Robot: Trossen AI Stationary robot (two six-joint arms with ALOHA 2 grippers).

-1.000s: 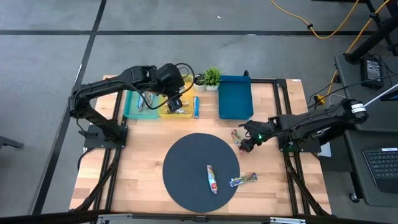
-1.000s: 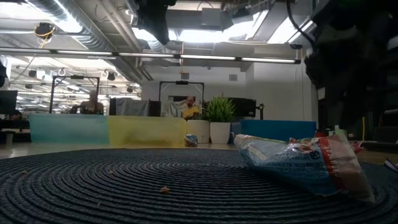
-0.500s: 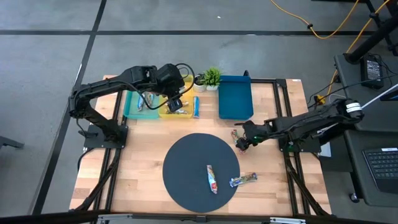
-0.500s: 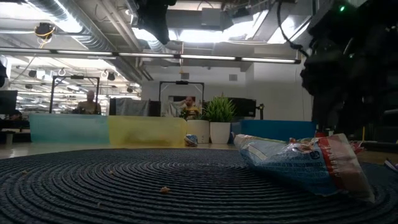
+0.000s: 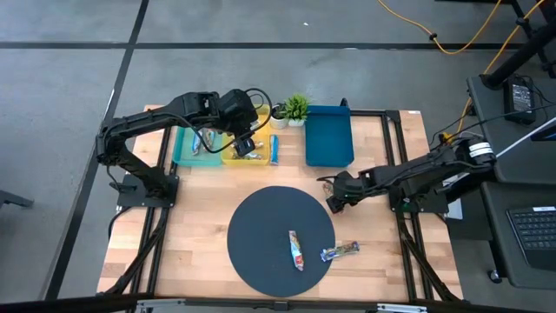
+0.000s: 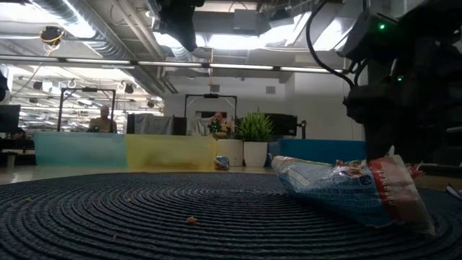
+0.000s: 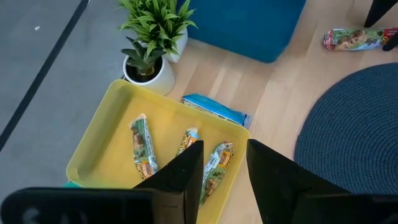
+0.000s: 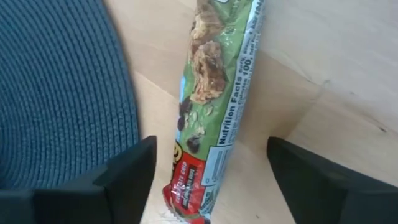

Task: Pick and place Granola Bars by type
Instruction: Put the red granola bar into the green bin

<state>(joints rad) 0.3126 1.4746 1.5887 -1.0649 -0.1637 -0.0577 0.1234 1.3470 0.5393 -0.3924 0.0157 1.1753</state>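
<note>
Wooden table [image 5: 200, 235] carrying a round dark woven mat [image 5: 261, 230] at its middle. Along the far edge, a teal tray [image 5: 184, 149], a yellow tray [image 7: 99, 146] touching it, then a small potted green plant [image 5: 296, 108] in a white pot, then a dark blue tray [image 5: 328, 135]. Grey floor around, yellow cable [image 5: 452, 39] trailing across it. Person [image 6: 105, 119] far off in the room behind

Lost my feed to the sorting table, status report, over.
Right gripper open, fingers astride green granola bar beside the dark mat. Left gripper open, empty, over yellow tray. Nothing in the way.
</note>
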